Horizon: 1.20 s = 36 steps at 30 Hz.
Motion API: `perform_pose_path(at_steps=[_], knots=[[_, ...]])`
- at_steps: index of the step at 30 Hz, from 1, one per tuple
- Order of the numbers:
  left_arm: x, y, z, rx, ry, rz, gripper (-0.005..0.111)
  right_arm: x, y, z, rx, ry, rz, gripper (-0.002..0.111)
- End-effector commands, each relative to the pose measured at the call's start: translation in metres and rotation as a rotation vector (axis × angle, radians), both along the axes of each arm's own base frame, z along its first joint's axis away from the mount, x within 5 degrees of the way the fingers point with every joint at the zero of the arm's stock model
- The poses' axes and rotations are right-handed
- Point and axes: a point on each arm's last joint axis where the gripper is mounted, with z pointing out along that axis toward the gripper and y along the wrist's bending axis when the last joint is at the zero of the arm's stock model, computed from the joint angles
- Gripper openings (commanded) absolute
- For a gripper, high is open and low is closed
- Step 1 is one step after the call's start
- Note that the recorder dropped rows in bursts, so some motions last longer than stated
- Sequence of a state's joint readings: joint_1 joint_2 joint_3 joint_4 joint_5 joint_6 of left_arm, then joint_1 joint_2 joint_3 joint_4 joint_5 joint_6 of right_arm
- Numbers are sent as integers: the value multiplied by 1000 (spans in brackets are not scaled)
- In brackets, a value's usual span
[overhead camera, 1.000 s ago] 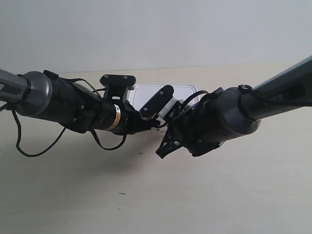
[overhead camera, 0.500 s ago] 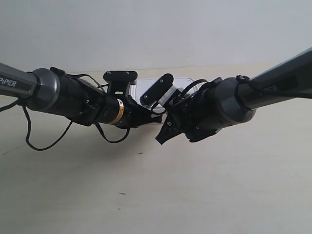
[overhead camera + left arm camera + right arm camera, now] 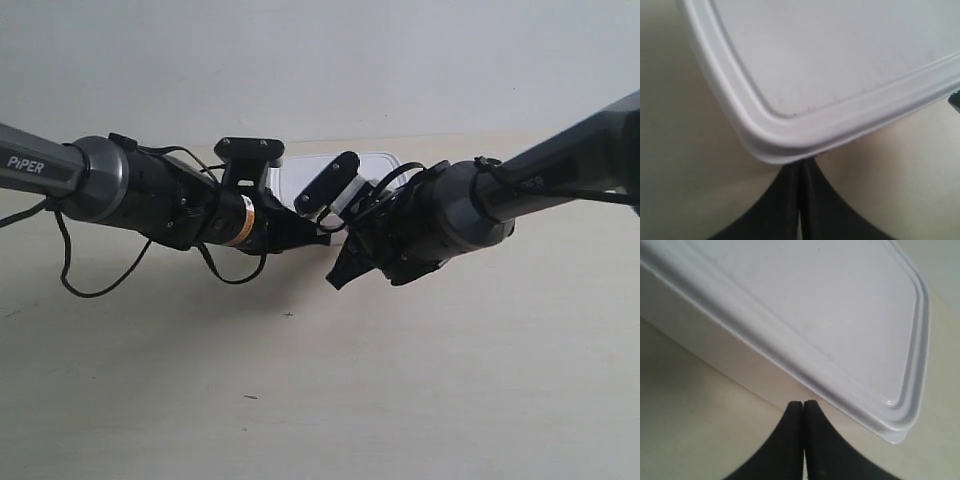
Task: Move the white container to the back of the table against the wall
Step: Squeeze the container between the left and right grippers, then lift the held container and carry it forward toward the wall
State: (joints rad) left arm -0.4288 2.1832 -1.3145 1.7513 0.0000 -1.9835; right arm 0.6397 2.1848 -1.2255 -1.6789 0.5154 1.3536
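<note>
The white container point(image 3: 378, 162) sits on the table point(image 3: 300, 380) close to the wall point(image 3: 320, 60), mostly hidden behind the two arms in the exterior view. In the left wrist view my left gripper point(image 3: 800, 167) is shut with nothing in it, its tips touching under a rounded corner of the rimmed lid point(image 3: 840, 65). Seen from the right wrist, my right gripper point(image 3: 803, 406) is also shut and holds nothing, its tips against the box's side wall point(image 3: 740, 370) below the lid point(image 3: 805, 300). Both sets of fingertips are hidden in the exterior view.
The arm at the exterior view's left point(image 3: 150, 200) and the arm at the exterior view's right point(image 3: 470, 215) meet in front of the container, with a loose black cable point(image 3: 95, 285) hanging under the former. A few dark specks point(image 3: 288, 315) mark the table.
Both arms have moved toward the wall, and the container has slid back with them. Both grippers stay shut.
</note>
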Motion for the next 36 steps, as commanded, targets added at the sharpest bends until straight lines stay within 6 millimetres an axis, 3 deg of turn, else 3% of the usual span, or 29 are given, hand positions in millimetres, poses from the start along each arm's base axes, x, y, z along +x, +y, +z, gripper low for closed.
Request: perform_pose_path(at_steps=[1, 12, 18, 21, 26, 36], knots=[[7, 7, 8, -21, -18, 26, 0, 7, 3, 1, -16, -13, 37, 0], [15, 27, 8, -26, -14, 68, 0, 16, -3, 5, -46, -32, 41, 0], [18, 23, 12, -52, -16, 43, 0, 30, -13, 9, 132, 16, -58, 0], [14, 16, 0, -93, 45, -16, 0, 38, -16, 8, 279, 58, -76, 0], [11, 12, -11, -144, 100, -23, 0, 42, -15, 1, 300, 78, -68, 0], [22, 3, 5, -204, 45, -58, 0, 46, -41, 13, 349, 41, -191, 0]])
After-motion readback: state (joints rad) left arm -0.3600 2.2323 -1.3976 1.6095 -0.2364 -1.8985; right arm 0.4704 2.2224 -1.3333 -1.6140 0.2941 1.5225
